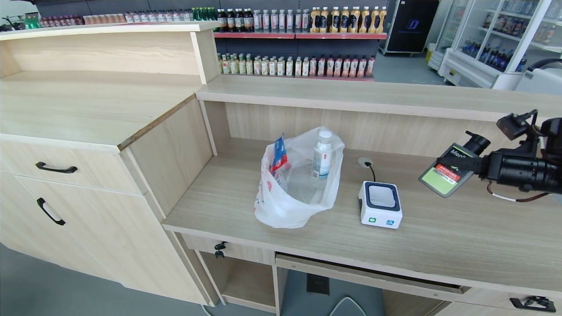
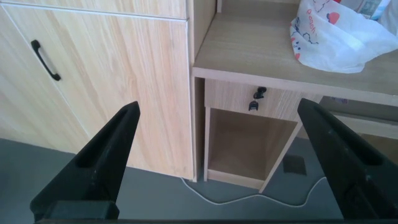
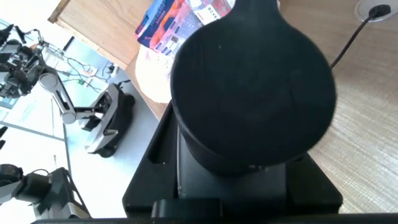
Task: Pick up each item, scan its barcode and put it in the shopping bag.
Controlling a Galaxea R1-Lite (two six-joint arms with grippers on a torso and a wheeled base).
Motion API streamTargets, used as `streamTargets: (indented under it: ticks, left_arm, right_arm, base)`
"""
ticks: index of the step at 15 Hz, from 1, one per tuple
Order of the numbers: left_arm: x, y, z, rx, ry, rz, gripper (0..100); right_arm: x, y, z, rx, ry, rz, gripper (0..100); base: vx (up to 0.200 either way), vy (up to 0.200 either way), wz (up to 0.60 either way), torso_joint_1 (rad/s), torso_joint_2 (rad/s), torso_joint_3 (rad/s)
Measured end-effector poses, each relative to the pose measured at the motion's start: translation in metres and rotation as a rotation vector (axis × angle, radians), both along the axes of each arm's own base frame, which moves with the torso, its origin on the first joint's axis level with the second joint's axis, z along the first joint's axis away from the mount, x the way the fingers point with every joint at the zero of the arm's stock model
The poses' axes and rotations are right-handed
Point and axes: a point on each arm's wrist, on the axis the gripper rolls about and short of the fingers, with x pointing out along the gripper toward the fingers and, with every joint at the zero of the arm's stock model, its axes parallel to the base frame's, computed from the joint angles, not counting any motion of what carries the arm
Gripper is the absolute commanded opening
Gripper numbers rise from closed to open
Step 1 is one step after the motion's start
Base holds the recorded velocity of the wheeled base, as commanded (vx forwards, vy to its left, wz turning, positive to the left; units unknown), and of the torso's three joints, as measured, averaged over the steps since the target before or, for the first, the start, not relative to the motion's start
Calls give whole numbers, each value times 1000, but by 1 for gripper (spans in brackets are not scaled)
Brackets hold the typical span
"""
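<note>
— At the right end of the counter (image 1: pixel 439 237), what is the right gripper (image 1: pixel 459 163) doing?

— It is clamped across a dark bottle (image 1: pixel 443 177) with a black cap and a green-and-red label. It holds the bottle in the air over the counter, tilted, with the cap pointing up and away and the label facing the head camera.

— And what lies nearest to it?

— The scanner (image 1: pixel 381 204), a white box with a dark-framed window on top. It sits on the counter to the left of the held bottle and apart from it. Its cable (image 1: pixel 371 172) runs back to a round hole (image 1: pixel 365 162) in the counter.

— Where is the shopping bag?

— The shopping bag (image 1: pixel 285 206) stands open just left of the scanner. Inside it a white bottle (image 1: pixel 322 158) stands upright, and a blue-and-red packet (image 1: pixel 278 156) leans against the bag's left wall.

— What about the left gripper?

— The left gripper (image 2: pixel 217 106) has its fingers (image 2: pixel 93 168) spread wide with nothing between them. It is held high in front of the counter. Beyond it are a cabinet door (image 2: pixel 112 81) and a drawer (image 2: pixel 255 99) with a key in its lock.
</note>
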Motion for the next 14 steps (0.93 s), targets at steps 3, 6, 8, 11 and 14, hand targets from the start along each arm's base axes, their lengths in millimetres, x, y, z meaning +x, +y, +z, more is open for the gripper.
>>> streamTargets:
  ticks: [3, 6, 8, 11, 14]
  left_arm:
    - [0, 0, 0, 0, 0, 0, 100]
    - [0, 0, 0, 0, 0, 0, 100]
    - [0, 0, 0, 0, 0, 0, 100]
    - [0, 0, 0, 0, 0, 0, 100]
    - [0, 0, 0, 0, 0, 0, 100]
  right_arm:
    - [9, 4, -7, -1, 4, 16, 0]
    - [12, 5, -11, 2, 15, 23, 0]
    - [14, 6, -12, 2, 15, 26, 0]
    - [15, 8, -12, -2, 8, 33, 0]
    - [15, 8, -13, -2, 9, 33, 0]
  base:
    - [0, 0, 0, 0, 0, 0]
    - [0, 0, 0, 0, 0, 0]
    - [0, 0, 0, 0, 0, 0]
    - [0, 0, 0, 0, 0, 0]
    - [0, 0, 0, 0, 0, 0]
